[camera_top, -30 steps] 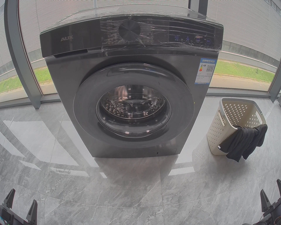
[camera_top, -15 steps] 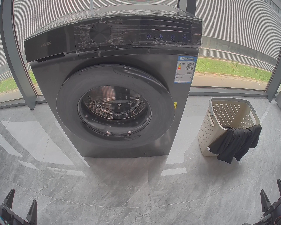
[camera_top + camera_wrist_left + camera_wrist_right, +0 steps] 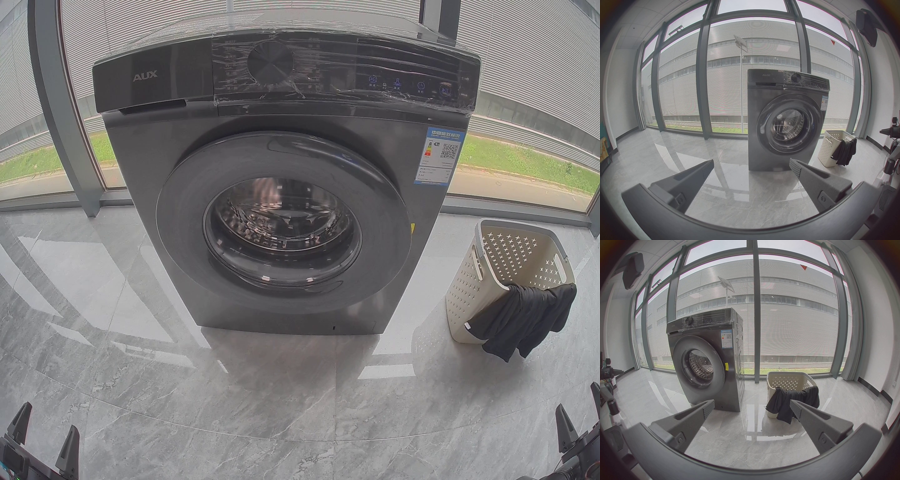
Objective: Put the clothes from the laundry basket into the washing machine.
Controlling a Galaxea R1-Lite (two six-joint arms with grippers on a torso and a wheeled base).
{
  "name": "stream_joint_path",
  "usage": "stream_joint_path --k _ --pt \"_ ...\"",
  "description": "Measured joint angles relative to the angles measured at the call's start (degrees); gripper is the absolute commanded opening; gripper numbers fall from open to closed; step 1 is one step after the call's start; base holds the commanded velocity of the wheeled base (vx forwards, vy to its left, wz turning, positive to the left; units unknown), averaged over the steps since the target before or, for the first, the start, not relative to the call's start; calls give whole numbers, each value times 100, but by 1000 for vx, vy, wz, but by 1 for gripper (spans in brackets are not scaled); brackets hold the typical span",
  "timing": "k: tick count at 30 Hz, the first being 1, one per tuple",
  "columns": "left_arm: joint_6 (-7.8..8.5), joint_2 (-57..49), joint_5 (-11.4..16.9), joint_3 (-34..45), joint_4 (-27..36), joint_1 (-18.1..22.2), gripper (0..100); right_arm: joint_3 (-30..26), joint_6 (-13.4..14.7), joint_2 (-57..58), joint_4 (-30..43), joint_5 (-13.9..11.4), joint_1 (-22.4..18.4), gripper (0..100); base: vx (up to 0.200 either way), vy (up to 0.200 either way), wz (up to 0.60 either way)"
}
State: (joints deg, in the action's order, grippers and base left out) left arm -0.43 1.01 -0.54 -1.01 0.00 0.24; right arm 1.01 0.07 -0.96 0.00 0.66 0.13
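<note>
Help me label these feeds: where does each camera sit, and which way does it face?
Head view: on the head, looking forward and down at the washing machine; left gripper and right gripper at the bottom corners.
Left wrist view: on the left wrist, facing level toward the machine; own open fingers in front.
Right wrist view: on the right wrist, facing machine and laundry basket; own open fingers in front.
Shared: all show machine, basket, dark garment over its rim.
</note>
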Motion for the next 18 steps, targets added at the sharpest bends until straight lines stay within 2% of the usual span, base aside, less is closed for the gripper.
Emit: stream_joint_path --k 6,9,12,18 --pt "0 0 2 0 0 0 100 0 2 0 0 2 0 100 0 -200 0" --pt "0 2 2 0 0 0 100 0 2 0 0 2 0 100 0 0 0" --pt "0 2 2 0 2 0 100 0 2 0 0 5 -4 100 0 0 -600" --pt "0 0 5 0 0 0 100 0 0 0 0 5 -6 100 0 0 0"
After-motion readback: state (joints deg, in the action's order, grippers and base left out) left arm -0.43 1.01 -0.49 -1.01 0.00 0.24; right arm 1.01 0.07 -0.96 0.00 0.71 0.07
